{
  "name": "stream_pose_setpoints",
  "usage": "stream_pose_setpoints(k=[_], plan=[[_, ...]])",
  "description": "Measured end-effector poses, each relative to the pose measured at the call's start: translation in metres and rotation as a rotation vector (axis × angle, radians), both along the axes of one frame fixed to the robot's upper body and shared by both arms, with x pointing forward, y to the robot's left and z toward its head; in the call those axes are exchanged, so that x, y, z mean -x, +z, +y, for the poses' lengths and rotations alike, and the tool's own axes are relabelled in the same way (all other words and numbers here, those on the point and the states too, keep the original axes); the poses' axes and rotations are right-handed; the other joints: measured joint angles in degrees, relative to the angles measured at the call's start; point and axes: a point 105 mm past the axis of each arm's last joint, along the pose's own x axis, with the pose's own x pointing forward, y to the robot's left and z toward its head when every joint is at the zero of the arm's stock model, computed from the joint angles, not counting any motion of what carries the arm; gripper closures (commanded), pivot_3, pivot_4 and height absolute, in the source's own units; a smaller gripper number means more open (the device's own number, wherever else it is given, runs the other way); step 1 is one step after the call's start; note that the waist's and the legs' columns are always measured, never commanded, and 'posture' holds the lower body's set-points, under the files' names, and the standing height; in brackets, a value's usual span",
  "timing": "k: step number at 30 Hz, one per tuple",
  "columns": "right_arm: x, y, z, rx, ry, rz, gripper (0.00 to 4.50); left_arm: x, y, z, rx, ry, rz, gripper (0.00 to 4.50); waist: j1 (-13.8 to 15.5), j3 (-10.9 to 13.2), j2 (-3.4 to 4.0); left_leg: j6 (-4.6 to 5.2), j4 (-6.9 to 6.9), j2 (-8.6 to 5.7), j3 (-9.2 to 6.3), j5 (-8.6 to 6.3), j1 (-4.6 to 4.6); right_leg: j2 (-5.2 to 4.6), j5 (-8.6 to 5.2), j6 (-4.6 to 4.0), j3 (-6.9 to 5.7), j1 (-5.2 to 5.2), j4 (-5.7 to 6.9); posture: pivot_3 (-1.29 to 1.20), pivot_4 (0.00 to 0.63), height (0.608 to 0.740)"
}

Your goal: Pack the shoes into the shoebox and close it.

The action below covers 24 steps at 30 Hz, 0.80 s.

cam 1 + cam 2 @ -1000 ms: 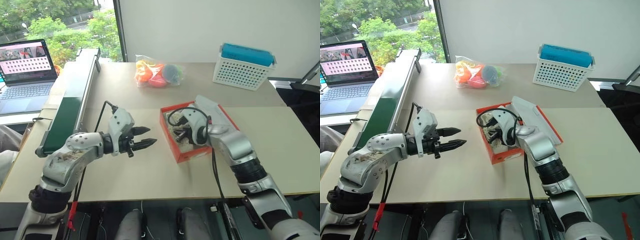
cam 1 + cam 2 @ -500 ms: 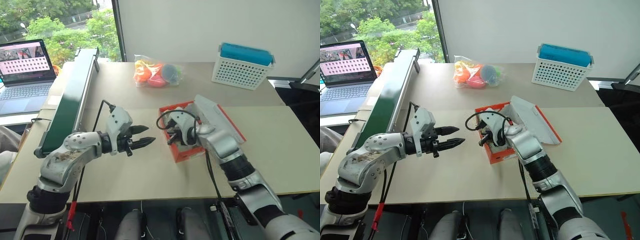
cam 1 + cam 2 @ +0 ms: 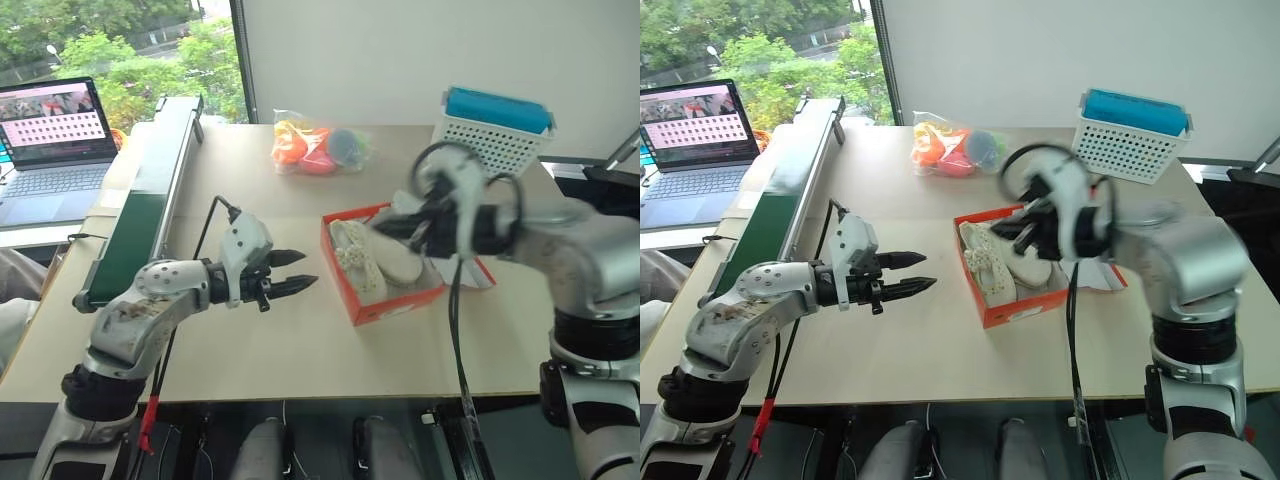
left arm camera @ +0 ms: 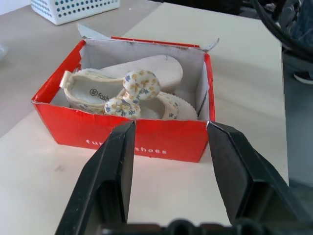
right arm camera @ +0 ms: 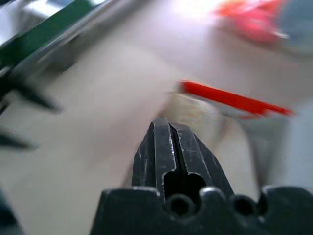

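Left gripper (image 3: 296, 272) hovers over bare table (image 3: 300, 350), just left of the shoebox (image 3: 385, 300), apart from it. Fingers spread partway, nothing between them; tips point right, toward the box's near-left side. In the left wrist view the two black fingers (image 4: 115, 171) frame the box's red front wall, which carries small white lettering.

Right gripper (image 5: 171, 147) is raised above the far-right part of the box, blurred. Fingers pressed together, nothing pinched. A black cable loops around its wrist.

Shoebox sits open at table centre, between the two arms. Both shoes (image 4: 127, 95) lie inside it. One (image 3: 358, 262) lies along the left side, cream with a small flowered bow on top and print on the insole. The other (image 4: 146, 68) lies toward the right, pale smooth surface up; whether sole or side I cannot tell. Lid (image 3: 470, 275) is folded back to the right of the box, mostly hidden behind the right arm.

Farther out: a clear bag of orange and blue toys (image 3: 320, 148) far of the box; a white perforated basket with blue top (image 3: 492, 128) at the far right; a long green-and-grey conveyor (image 3: 140, 215) along the left edge; an open laptop (image 3: 55, 140) beyond it, far left, near a window.
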Motion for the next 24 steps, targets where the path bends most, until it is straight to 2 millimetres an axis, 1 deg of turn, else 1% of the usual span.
stream_pose_setpoints(k=[1, 3, 4, 5, 7, 9, 10, 11, 13, 14, 15, 18, 20, 21, 23, 24], plan=[[0.002, -0.009, -0.02, -0.026, -0.104, 0.04, 4.42, -0.001, -0.002, 0.001, 0.0, -0.002, -0.001, 2.06, 0.2, 0.0, 0.0, 0.02, 0.0, 0.0, 0.02, -0.01, -0.02, 0.0, 0.0, 0.0, 0.01, -0.02, -0.01, 0.0, 0.15, 0.699], [0.006, -0.025, -0.047, -0.05, -0.251, 0.094, 4.42, -0.004, -0.002, -0.001, 0.011, -0.005, -0.004, 2.06, 0.2, 0.0, 0.0, 0.04, 0.0, -0.02, 0.04, -0.02, -0.03, -0.01, 0.0, 0.01, 0.04, -0.03, -0.01, 0.0, 0.15, 0.699], [0.013, -0.038, -0.063, -0.037, -0.335, 0.126, 4.42, -0.004, -0.002, -0.004, 0.018, -0.016, -0.014, 2.06, 0.2, 0.0, 0.0, 0.04, 0.0, -0.02, 0.04, -0.02, -0.05, -0.01, 0.0, 0.02, 0.03, -0.04, -0.02, 0.0, 0.15, 0.699], [0.019, -0.049, -0.073, -0.019, -0.393, 0.156, 4.42, -0.005, -0.002, -0.006, 0.019, -0.02, -0.025, 2.06, 0.2, 0.0, 0.0, 0.04, 0.0, -0.03, 0.04, -0.03, -0.05, -0.01, 0.0, 0.02, 0.04, -0.05, -0.01, 0.0, 0.15, 0.699], [0.03, -0.064, -0.089, 0.022, -0.482, 0.191, 4.42, -0.006, -0.001, -0.008, 0.016, -0.032, -0.046, 2.06, 0.0, 0.0, 0.02, 0.04, 0.0, -0.03, 0.08, -0.02, -0.03, -0.01, 0.01, 0.03, 0.12, -0.07, 0.02, 0.0, 0.15, 0.699], [0.044, -0.075, -0.104, 0.112, -0.561, 0.212, 4.42, -0.007, 0.0, -0.013, 0.023, -0.048, -0.055, 2.06, -0.3, 0.0, 0.04, 0.04, -0.01, -0.03, 0.06, -0.02, -0.01, -0.01, 0.0, 0.04, 0.13, -0.04, 0.02, 0.0, 0.15, 0.699], [0.055, -0.082, -0.111, 0.174, -0.598, 0.232, 4.42, -0.007, -0.001, -0.015, 0.028, -0.06, -0.057, 2.06, -0.3, 0.0, 0.04, 0.04, -0.01, -0.01, 0.04, -0.02, 0.02, 0.01, -0.01, 0.05, 0.11, -0.01, 0.02, 0.0, 0.15, 0.699], [0.065, -0.091, -0.116, 0.231, -0.617, 0.263, 4.42, -0.007, -0.002, -0.017, 0.03, -0.067, -0.054, 2.06, -0.4, 0.0, 0.04, 0.05, 0.0, -0.01, 0.03, -0.02, 0.03, 0.01, -0.02, 0.06, 0.11, 0.02, 0.02, 0.0, 0.15, 0.699], [0.074, -0.105, -0.116, 0.316, -0.608, 0.318, 4.42, -0.009, -0.005, -0.018, 0.032, -0.067, -0.042, 2.06, -0.8, 0.0, 0.04, 0.06, 0.02, -0.01, 0.09, -0.03, 0.08, 0.01, -0.04, 0.11, 0.23, 0.02, 0.0, 0.0, 0.15, 0.699], [0.079, -0.113, -0.114, 0.384, -0.586, 0.355, 4.42, -0.01, -0.006, -0.02, 0.039, -0.07, -0.035, 2.06, -1.0, 0.0, 0.04, 0.06, 0.04, -0.01, 0.09, -0.03, 0.09, 0.01, -0.14, 0.31, 0.26, 0.03, -0.01, 0.0, 0.15, 0.699], [0.08, -0.119, -0.112, 0.419, -0.566, 0.38, 4.42, -0.01, -0.006, -0.021, 0.041, -0.073, -0.036, 2.06, -1.2, 0.0, 0.03, 0.08, 0.05, 0.0, 0.08, -0.01, 0.11, 0.02, -0.22, 0.45, 0.27, 0.05, -0.01, 0.0, 0.15, 0.699], [0.079, -0.137, -0.102, 0.522, -0.499, 0.446, 4.42, -0.011, -0.001, -0.026, 0.05, -0.088, -0.051, 2.06, -1.5, 0.0, 0.02, 0.08, 0.07, 0.01, 0.04, -0.01, 0.18, 0.04, -0.24, 0.48, 0.26, 0.16, -0.02, 0.0, 0.15, 0.699], [0.073, -0.15, -0.1, 0.546, -0.482, 0.487, 4.42, -0.012, 0.0, -0.027, 0.053, -0.091, -0.059, 2.06, -1.5, 0.0, 0.02, 0.1, 0.06, 0.01, 0.04, -0.03, 0.17, 0.06, -0.23, 0.48, 0.25, 0.19, -0.09, 0.0, 0.15, 0.699], [0.065, -0.153, -0.101, 0.527, -0.49, 0.489, 4.42, -0.013, -0.001, -0.026, 0.052, -0.09, -0.056, 2.06, -1.6, 0.0, 0.02, 0.13, 0.07, -0.01, 0.06, -0.04, 0.15, 0.06, -0.19, 0.44, 0.29, 0.18, -0.12, 0.0, 0.15, 0.699], [0.053, -0.152, -0.105, 0.525, -0.513, 0.478, 4.42, -0.013, -0.001, -0.027, 0.051, -0.094, -0.053, 2.06, -1.5, 0.0, 0.02, 0.17, 0.08, -0.03, 0.07, -0.06, 0.12, 0.05, -0.11, 0.34, 0.29, 0.17, -0.14, 0.0, 0.15, 0.699], [0.044, -0.148, -0.108, 0.51, -0.535, 0.464, 4.42, -0.013, -0.001, -0.027, 0.051, -0.094, -0.052, 2.06, -1.4, 0.0, 0.02, 0.19, 0.09, -0.03, 0.07, -0.07, 0.11, 0.05, -0.03, 0.21, 0.28, 0.18, -0.15, 0.0, 0.15, 0.699]])
